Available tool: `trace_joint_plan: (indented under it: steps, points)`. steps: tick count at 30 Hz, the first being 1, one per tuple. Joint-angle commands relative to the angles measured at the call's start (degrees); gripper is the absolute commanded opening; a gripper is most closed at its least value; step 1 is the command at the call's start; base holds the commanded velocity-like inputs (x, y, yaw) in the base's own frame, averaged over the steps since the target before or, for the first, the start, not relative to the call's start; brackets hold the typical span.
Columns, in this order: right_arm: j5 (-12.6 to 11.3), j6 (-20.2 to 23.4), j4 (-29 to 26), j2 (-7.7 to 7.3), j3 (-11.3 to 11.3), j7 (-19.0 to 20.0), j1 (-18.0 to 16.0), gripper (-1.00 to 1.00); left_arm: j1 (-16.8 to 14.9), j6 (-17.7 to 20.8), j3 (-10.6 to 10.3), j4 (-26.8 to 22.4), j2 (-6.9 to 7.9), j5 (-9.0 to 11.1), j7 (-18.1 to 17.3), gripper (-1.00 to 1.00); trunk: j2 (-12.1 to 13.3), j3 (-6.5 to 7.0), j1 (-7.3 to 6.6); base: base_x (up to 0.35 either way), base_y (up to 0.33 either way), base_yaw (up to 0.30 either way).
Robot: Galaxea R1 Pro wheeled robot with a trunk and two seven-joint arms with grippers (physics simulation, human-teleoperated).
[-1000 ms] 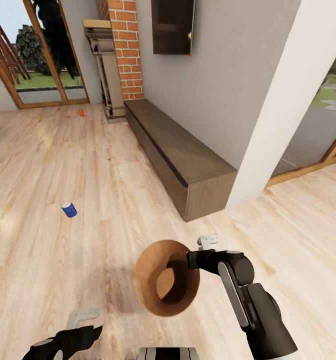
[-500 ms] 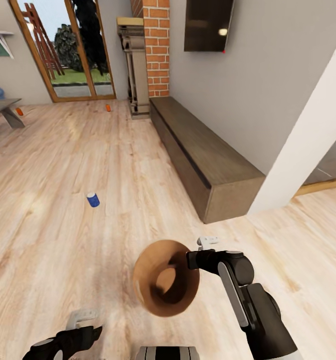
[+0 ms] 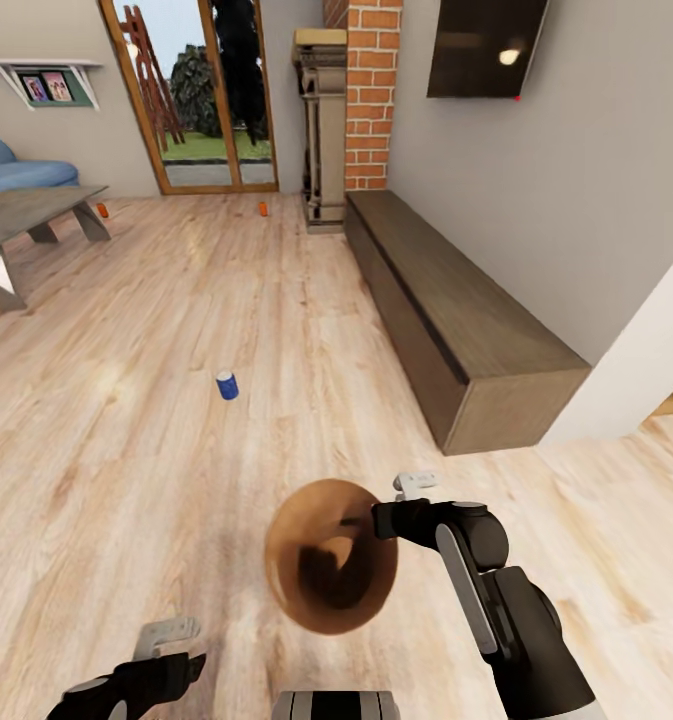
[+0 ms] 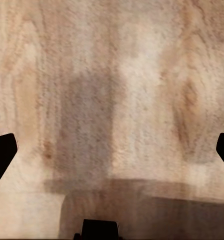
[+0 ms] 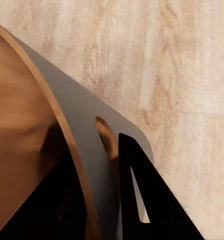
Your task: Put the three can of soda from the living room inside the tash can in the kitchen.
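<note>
Pale wood floor (image 3: 176, 470) stretches toward glass doors (image 3: 201, 95), a brick fireplace (image 3: 374, 95) and a long low bench (image 3: 456, 310). Nearer the robot, the right gripper (image 3: 381, 520) is clamped on the rim of the bin (image 3: 326, 570), which is tilted with its mouth toward the camera. The left gripper (image 3: 166, 650) hangs empty, fingers spread wide. Two orange cans (image 3: 263, 208) (image 3: 102, 210) stand far off; a blue can (image 3: 227, 385) is closer.

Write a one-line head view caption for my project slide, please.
Right gripper carries the wooden trash can across the living room floor toward two distant orange soda cans.
</note>
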Motion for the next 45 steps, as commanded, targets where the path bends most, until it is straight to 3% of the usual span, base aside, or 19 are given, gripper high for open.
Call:
trace_joint_plan:
  steps: [1, 8, 28, 45]
  points:
    - [-1.5, 0.0, 0.0, 0.00, 0.0, 0.2, 0.0, -1.00, 0.0, 0.0, 0.0, 0.0, 0.00, 0.0, 0.0, 1.00, 0.0, -0.01, 0.00, 0.000, 0.000, 0.076]
    - [-1.6, 0.0, 0.0, -0.01, 0.0, 0.4, 0.0, -1.00, 0.0, 0.0, 0.0, 0.2, 0.02, 0.0, -0.1, 1.00, 0.0, -0.03, 0.00, 0.113, 0.000, 0.024]
    - [-1.7, 0.0, 0.0, -0.01, 0.0, 0.5, 0.0, -1.00, 0.0, 0.3, 0.1, 0.2, 0.09, 0.1, -0.1, 1.00, 0.0, -0.03, 0.00, 0.330, 0.000, 0.003]
    - [-1.7, 0.0, 0.1, -0.01, 0.0, 0.6, 0.0, -1.00, 0.0, 0.3, 0.1, 0.2, 0.09, 0.1, -0.1, 1.00, 0.0, -0.03, 0.00, 0.337, 0.000, 0.218]
